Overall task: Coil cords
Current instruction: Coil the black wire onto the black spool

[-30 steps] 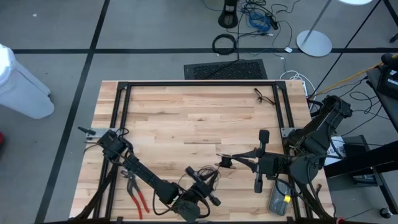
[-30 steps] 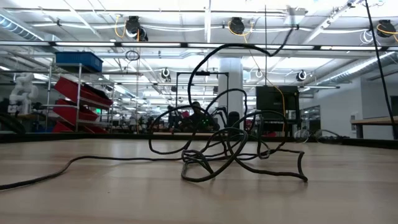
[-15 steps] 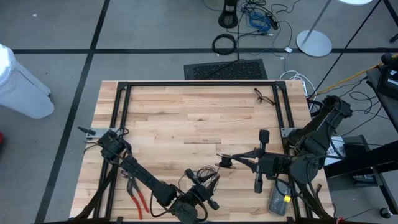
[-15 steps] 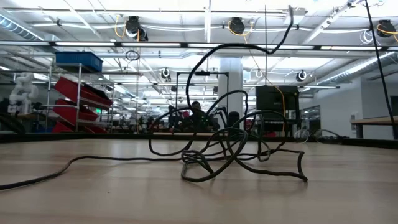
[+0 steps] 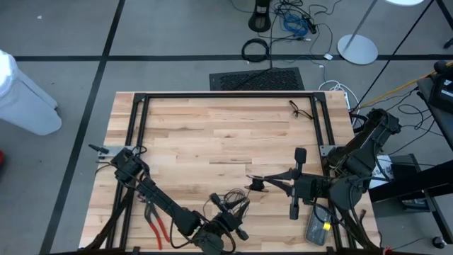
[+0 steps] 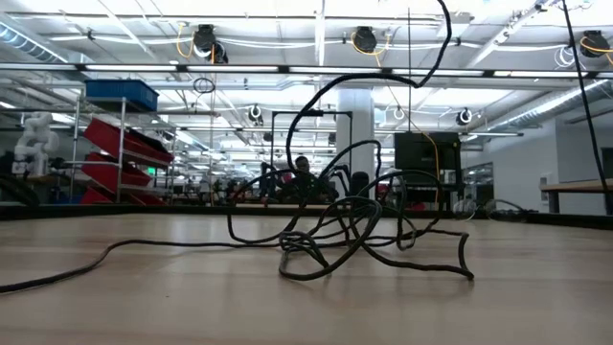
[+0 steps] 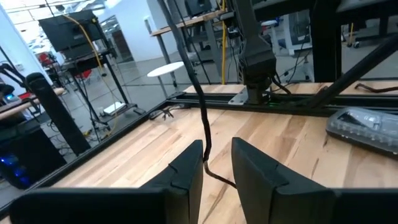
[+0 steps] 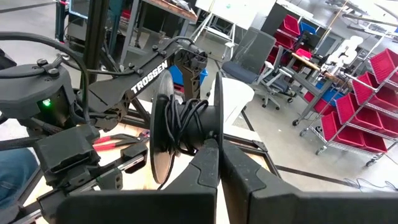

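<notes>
Reaching well above the table at the near edge, left hand [image 5: 237, 205] straddles the cord [image 7: 203, 134].

The high view looks straight down on the whole pale wooden slatted table [image 5: 212, 134]. The low view sits at tabletop height, facing level across it into the room, close to the thin black tangled cord [image 6: 335, 230], which the high view shares. The 2 wrist views look forward along each arm's own dark fingers.
</notes>
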Controlling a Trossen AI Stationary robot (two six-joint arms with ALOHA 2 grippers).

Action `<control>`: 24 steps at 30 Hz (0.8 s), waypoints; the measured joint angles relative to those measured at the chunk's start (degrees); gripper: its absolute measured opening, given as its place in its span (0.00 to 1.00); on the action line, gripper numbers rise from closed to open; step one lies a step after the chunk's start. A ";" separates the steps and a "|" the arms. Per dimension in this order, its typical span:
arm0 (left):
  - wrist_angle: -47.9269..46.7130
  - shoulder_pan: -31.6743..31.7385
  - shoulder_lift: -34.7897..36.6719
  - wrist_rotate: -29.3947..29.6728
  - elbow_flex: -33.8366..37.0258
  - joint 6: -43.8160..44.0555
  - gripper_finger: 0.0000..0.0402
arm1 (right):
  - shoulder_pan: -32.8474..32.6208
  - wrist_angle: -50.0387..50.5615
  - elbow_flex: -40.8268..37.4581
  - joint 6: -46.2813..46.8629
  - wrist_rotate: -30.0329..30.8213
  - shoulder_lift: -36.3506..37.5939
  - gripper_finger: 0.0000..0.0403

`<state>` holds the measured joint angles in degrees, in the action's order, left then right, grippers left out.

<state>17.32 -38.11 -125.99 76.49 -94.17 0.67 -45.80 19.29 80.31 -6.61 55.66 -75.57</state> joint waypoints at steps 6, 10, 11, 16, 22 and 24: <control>0.19 0.07 -0.02 0.04 0.00 0.07 0.23 | 0.00 0.70 0.00 0.20 0.00 0.00 0.00; 0.20 0.04 -0.03 0.05 0.00 0.07 0.23 | 0.00 0.70 0.00 0.30 0.00 0.00 0.00; 0.19 0.04 -0.04 0.07 0.00 0.09 0.23 | 0.00 0.70 0.00 0.44 0.00 0.00 0.00; 0.19 0.04 -0.04 0.58 0.01 0.11 0.22 | 0.00 0.74 0.00 0.59 0.00 0.00 0.00; 0.15 0.04 -0.04 1.84 0.04 0.02 0.12 | 0.00 0.77 0.00 0.59 0.00 0.00 0.00; -0.07 0.04 -0.04 1.84 0.04 0.00 0.08 | 0.00 0.77 0.00 0.59 0.00 0.00 0.00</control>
<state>17.25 -38.06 -126.04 78.32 -94.13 0.67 -45.80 20.05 80.31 -6.02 55.66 -75.57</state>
